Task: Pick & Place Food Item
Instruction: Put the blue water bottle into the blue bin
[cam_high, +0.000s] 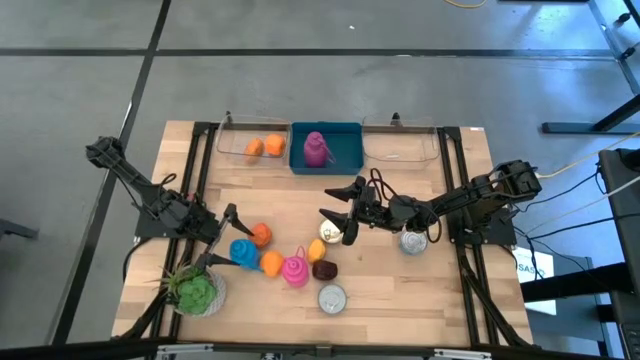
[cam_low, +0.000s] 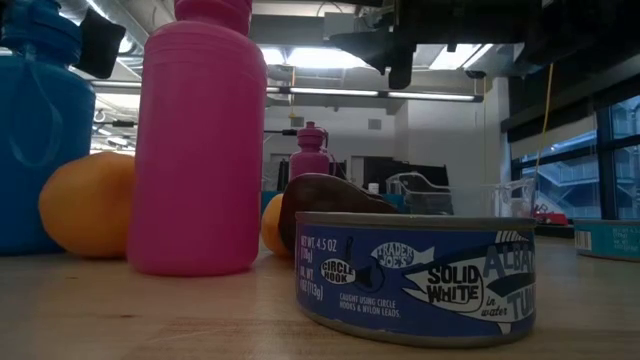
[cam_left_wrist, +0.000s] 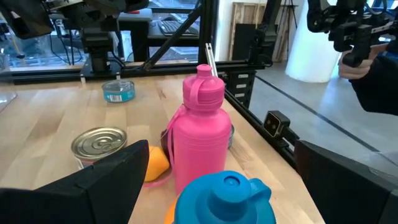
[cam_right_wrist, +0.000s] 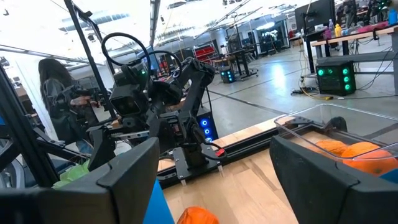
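Note:
My left gripper (cam_high: 225, 237) hangs open above the table's left side, pointing level. A blue bottle (cam_left_wrist: 224, 196) stands just ahead of it, with an orange (cam_high: 261, 235) and a pink bottle (cam_left_wrist: 200, 134) nearby. My right gripper (cam_high: 338, 203) is open over the table's middle, raised and level, with nothing between its fingers (cam_right_wrist: 124, 177). Under it lie a yellow fruit (cam_high: 316, 250), a dark brown item (cam_high: 324, 269) and a tin (cam_high: 331, 233). A tuna can (cam_low: 415, 275) sits near the front edge.
At the far edge stands a blue bin (cam_high: 345, 160) with a pink bottle (cam_high: 318, 148). Clear trays flank it, and the left one (cam_high: 235, 150) holds two oranges. Another can (cam_high: 413, 240) and a green leafy thing (cam_high: 195, 292) lie on the table. A person (cam_right_wrist: 59, 99) stands beyond it.

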